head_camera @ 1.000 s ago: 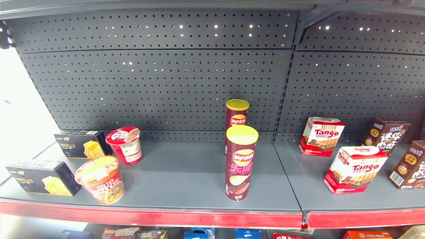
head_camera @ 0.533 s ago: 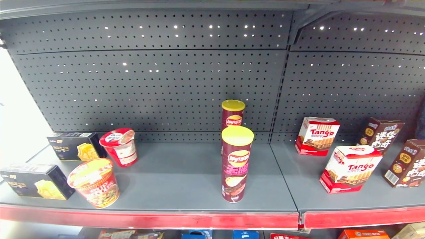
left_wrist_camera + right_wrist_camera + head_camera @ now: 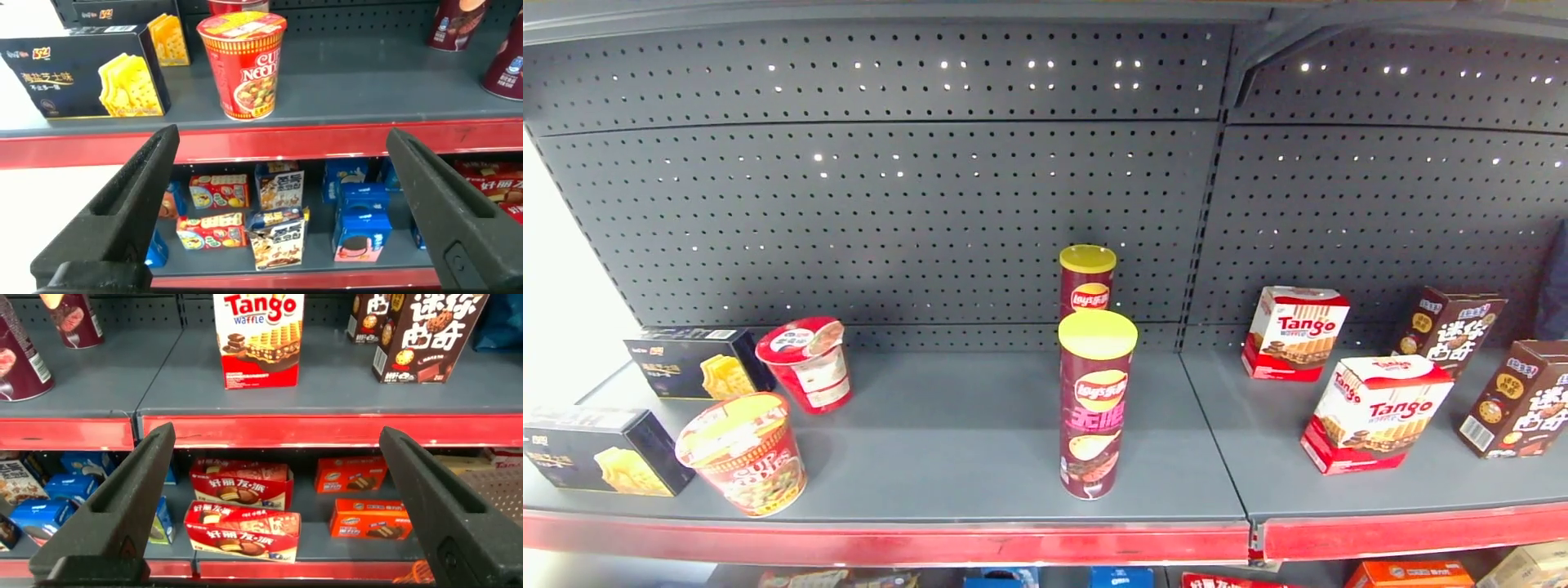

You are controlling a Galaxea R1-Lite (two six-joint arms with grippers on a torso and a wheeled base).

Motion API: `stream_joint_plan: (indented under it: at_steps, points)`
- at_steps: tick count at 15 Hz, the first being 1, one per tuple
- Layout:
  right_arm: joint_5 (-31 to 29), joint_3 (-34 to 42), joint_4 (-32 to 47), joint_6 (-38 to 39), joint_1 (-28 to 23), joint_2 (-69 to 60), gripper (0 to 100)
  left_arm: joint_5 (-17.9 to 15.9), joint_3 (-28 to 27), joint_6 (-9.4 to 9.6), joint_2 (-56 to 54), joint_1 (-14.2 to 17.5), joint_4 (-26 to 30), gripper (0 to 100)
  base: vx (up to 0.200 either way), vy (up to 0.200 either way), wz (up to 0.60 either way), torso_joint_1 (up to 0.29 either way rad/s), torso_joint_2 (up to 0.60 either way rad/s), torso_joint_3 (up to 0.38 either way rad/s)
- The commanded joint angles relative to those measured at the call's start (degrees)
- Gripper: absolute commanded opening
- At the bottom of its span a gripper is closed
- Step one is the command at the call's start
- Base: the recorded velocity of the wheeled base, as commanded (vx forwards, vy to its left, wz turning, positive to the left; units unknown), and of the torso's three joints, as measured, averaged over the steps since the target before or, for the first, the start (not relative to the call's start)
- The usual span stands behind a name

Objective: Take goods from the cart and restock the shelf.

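Left gripper: left gripper (image 3: 282,137) spread wide with nothing between its fingers, facing the red front edge of the shelf (image 3: 980,425) below the front cup (image 3: 742,453).
Right gripper: right gripper (image 3: 276,434) also spread wide and holding nothing, facing the shelf edge below the front wafer box (image 3: 1376,412).
Cans: two, upright at centre frame. The front can (image 3: 1094,408) stands straight before the rear can (image 3: 1086,282) and hides its lower part.
Cups: two noodle cups at lower left. The rear cup (image 3: 806,363) sits behind and right of the front one.
Black boxes: two at the far left. The front black box (image 3: 596,449) is just beside the front cup, and the rear black box (image 3: 698,363) is just beside the rear cup.
Wafer boxes: two at right of centre, with the rear wafer box (image 3: 1294,331) near the pegboard (image 3: 890,212).
Brown boxes: two at the far right, the rear brown box (image 3: 1450,327) and the front brown box (image 3: 1515,396).
Open room: bare shelf between cups and cans.
Lower shelf: blue boxes (image 3: 359,233), red boxes (image 3: 241,527) and orange boxes (image 3: 359,516).
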Motion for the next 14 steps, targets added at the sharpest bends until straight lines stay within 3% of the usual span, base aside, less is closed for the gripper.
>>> stream_joint_plan:
  at_steps: [1,3,10,12,14]
  points:
    - [-0.01,0.01,0.02,-0.05,0.00,0.00,100,0.01,0.00,-0.05,-0.02,0.02,0.00,100,0.000,0.000,0.00,0.000,0.00,0.000]
    - [-0.01,0.01,0.02,0.03,0.00,0.00,100,0.01,0.00,0.04,-0.02,0.02,0.00,100,0.000,0.000,0.60,0.002,0.00,0.007]
    - [-0.01,0.01,0.02,0.12,0.00,0.00,100,-0.08,0.00,0.13,-0.02,0.02,0.00,100,0.000,0.000,0.00,0.000,0.00,0.000]
    - [-0.01,0.01,0.02,0.03,0.00,0.00,100,-0.08,0.00,0.13,-0.02,0.02,0.00,100,0.000,0.000,-0.60,0.000,0.00,0.007]
    - [-0.01,0.01,0.02,0.12,0.00,0.00,100,-0.17,0.00,0.13,-0.02,0.02,0.00,100,0.000,0.000,0.00,0.000,0.00,0.000]
